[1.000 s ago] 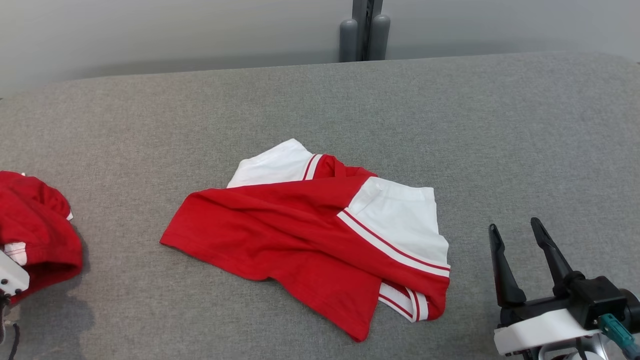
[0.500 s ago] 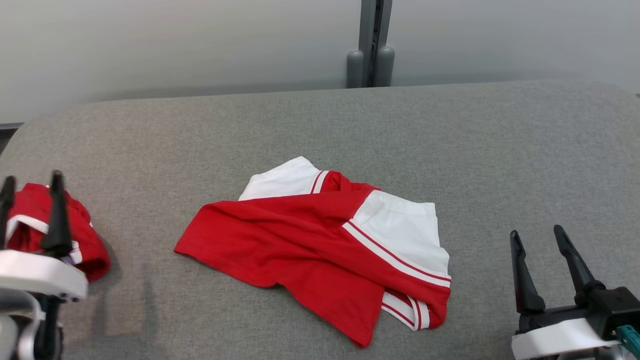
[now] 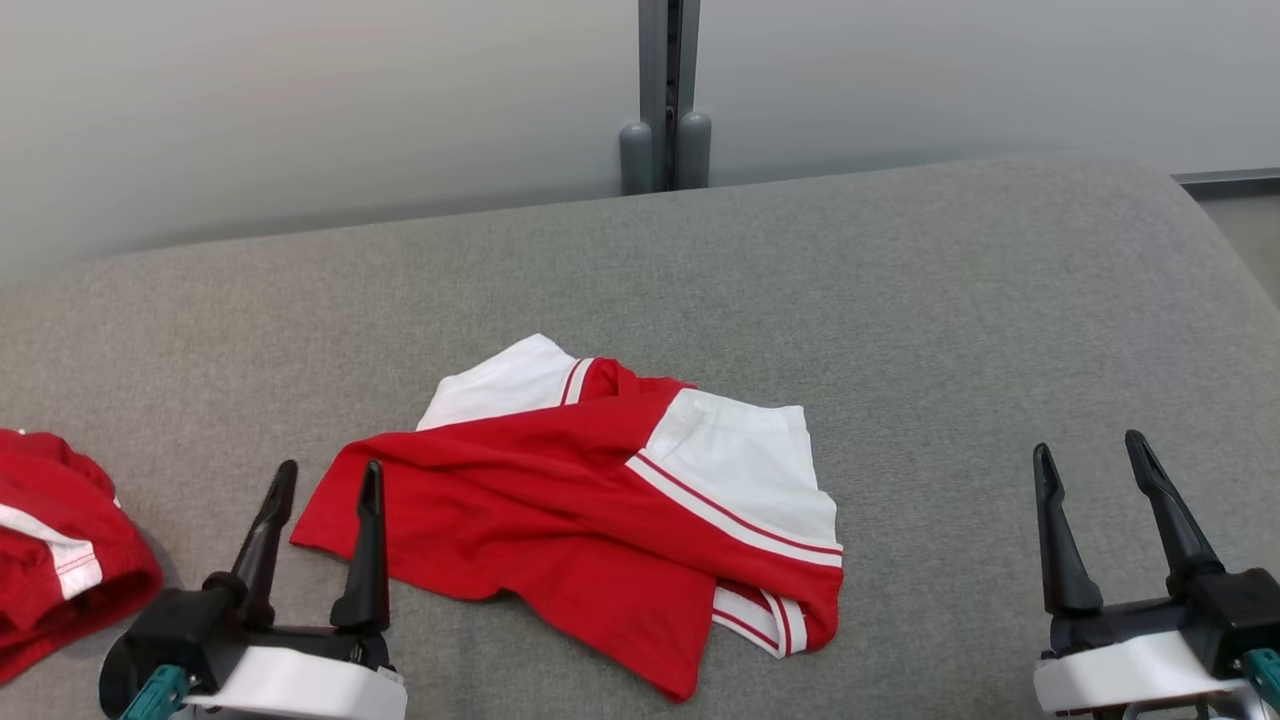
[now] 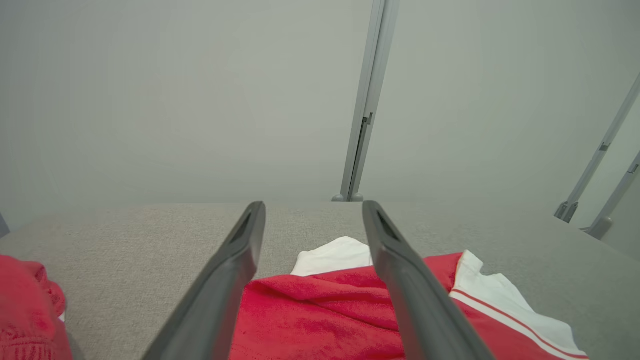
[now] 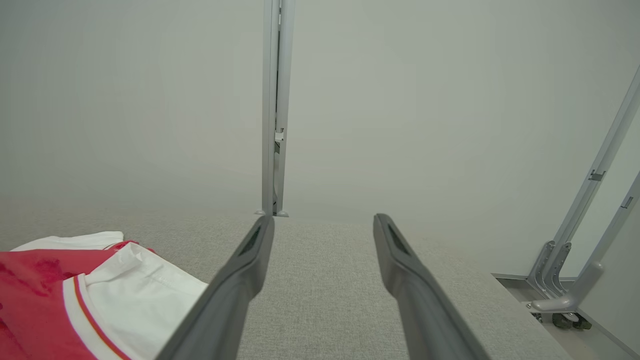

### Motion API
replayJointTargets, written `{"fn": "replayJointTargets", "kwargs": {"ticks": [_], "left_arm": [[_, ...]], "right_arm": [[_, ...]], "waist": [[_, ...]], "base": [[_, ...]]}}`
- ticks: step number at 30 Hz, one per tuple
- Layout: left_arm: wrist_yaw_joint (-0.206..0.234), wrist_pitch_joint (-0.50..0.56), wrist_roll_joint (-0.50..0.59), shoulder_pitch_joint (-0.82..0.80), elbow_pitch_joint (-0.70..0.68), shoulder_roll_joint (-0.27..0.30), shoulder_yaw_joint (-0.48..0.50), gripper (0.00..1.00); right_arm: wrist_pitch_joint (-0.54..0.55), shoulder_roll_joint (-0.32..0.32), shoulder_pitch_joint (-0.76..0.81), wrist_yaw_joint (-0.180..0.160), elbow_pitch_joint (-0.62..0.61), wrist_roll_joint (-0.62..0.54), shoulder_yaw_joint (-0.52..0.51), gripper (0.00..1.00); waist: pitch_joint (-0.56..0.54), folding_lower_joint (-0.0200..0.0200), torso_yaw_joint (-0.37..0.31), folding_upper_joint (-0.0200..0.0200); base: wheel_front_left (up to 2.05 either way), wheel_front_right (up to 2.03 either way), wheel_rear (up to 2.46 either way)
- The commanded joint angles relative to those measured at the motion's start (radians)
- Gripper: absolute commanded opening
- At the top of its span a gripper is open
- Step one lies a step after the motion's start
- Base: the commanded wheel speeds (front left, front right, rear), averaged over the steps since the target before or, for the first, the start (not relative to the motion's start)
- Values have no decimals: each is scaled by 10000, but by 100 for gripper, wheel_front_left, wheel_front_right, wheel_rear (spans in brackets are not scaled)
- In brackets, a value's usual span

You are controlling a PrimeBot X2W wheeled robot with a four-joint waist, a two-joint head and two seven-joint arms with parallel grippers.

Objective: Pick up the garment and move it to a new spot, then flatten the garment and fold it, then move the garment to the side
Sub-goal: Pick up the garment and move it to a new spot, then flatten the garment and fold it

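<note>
A crumpled red and white garment [image 3: 560, 510] lies in the middle of the grey table [image 3: 900, 330]. It also appears low in the left wrist view as the garment [image 4: 320, 310], and at the lower left of the right wrist view as the garment [image 5: 75, 295]. My left gripper [image 3: 329, 470] stands open at its left corner, one finger over the red edge, nothing between the fingers [image 4: 235, 270]. My right gripper [image 3: 1089, 447] is open over bare table, well to the right of the cloth. A second red bundle [image 3: 50, 570] lies at the far left.
The table's rounded back edge meets a pale wall with a grey post [image 3: 665, 100]. At the right the table ends and floor [image 3: 1245, 215] shows. Metal frame legs [image 5: 565, 270] stand beyond that right edge.
My left gripper opened and let go of the red bundle at the far left, then came right to the middle garment's left corner. The head camera shifted. The right gripper stays open.
</note>
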Motion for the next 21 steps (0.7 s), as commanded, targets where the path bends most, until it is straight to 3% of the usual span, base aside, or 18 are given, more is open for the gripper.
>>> {"fn": "replayJointTargets", "kwargs": {"ticks": [1,11,17,21], "left_arm": [[-304,-62,278,110,85,-233,248,100],[-1781,-51,2312,1348,1819,-2024,2576,100],[-2671,-51,3053,1503,2032,-2600,3582,100],[-3040,-51,3357,1365,2081,-2801,3937,100]], "right_arm": [[-50,-52,117,-2,-37,-54,-50,100],[-51,-58,805,-2,119,-166,-416,100],[-50,-56,701,-2,197,-83,-368,100],[-50,-56,719,-2,219,-48,-312,100]], "waist": [[-147,0,-134,0],[-790,0,252,0],[-976,0,520,0],[-1028,0,625,0]], "base": [[0,0,0],[0,0,0],[0,0,0],[0,0,0]]}}
